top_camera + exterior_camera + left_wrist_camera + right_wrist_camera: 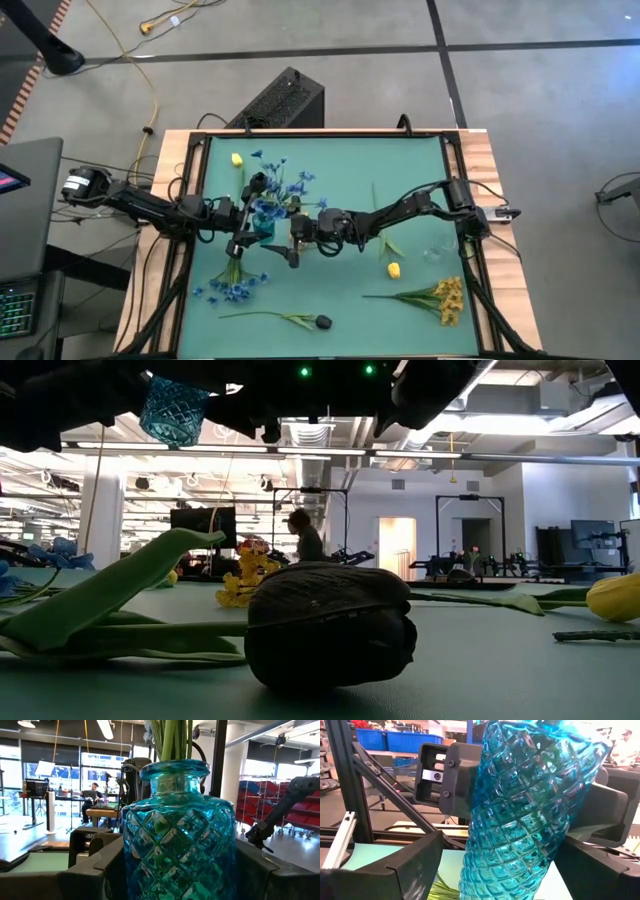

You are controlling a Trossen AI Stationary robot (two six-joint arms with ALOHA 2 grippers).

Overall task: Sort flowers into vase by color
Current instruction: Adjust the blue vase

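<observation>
A blue cut-glass vase (263,226) with blue flowers (275,190) in it hangs over the left part of the green mat; the low view shows the vase (175,410) high above the table. My left gripper (252,230) is shut on it from the table's left. My right gripper (292,240) reaches in from the right and is open, a finger (405,865) on either side of the vase (520,820); whether they touch it I cannot tell. On the mat lie a blue cluster (230,286), a yellow-orange cluster (446,298), a dark bud (322,322) and two yellow buds (393,269) (237,158). My left gripper pinches the vase's round body (132,845) between its two fingers (95,865), one on each side, below the neck. The fingers come about level from the table's left side. The vase stands upright in the hold, lifted clear of the mat, with green stems (172,740) rising from its mouth.
A black frame (320,134) runs round the green mat. A loose green stem (378,205) lies under my right arm. The dark bud (330,625) and its leaf (110,595) fill the low view's foreground. People and workbenches show in the room beyond.
</observation>
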